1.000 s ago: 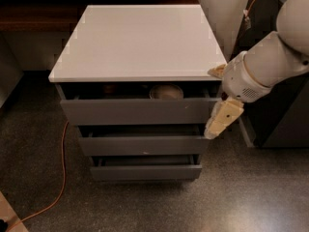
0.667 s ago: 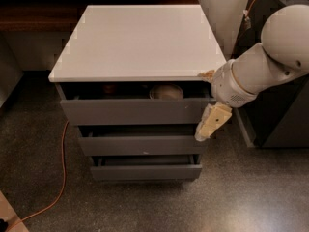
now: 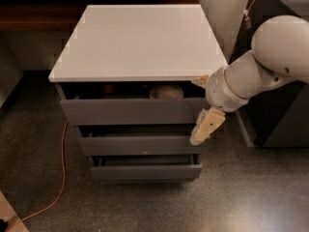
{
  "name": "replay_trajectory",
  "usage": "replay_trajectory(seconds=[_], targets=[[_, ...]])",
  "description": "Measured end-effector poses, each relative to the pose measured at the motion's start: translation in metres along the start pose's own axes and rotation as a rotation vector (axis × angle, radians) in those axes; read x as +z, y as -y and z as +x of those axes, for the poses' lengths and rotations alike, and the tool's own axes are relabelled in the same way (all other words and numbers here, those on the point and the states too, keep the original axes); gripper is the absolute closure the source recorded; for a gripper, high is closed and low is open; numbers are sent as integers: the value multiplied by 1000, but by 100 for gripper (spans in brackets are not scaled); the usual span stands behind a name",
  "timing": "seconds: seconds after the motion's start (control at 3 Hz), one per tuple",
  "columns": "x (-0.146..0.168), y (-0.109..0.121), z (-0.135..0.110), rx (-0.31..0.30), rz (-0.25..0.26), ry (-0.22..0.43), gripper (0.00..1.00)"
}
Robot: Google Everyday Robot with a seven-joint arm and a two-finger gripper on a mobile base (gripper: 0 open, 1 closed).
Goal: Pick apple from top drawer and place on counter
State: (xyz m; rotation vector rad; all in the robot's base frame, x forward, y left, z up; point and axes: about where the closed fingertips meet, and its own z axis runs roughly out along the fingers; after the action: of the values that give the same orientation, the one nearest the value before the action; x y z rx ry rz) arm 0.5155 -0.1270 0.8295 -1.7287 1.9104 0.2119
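Small round red apple (image 3: 109,87) lies in the open grey top drawer (image 3: 130,111); the cream gripper (image 3: 198,110) hangs by its right front corner, fingers (image 3: 207,125) spread, empty.

My tool (image 3: 206,124) sits outside the top drawer (image 3: 130,111), at its right front corner. Drawer partly open: apple (image 3: 110,87) left, bowl (image 3: 166,92) right, under the surface (image 3: 137,42).
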Motion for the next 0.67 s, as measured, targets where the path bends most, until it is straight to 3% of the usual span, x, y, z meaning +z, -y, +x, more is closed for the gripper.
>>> replay_trajectory(seconds=[0.33, 0.67], targets=[[50, 1, -5, -82, -32, 22, 0], [80, 6, -7, -135, -42, 32, 0]])
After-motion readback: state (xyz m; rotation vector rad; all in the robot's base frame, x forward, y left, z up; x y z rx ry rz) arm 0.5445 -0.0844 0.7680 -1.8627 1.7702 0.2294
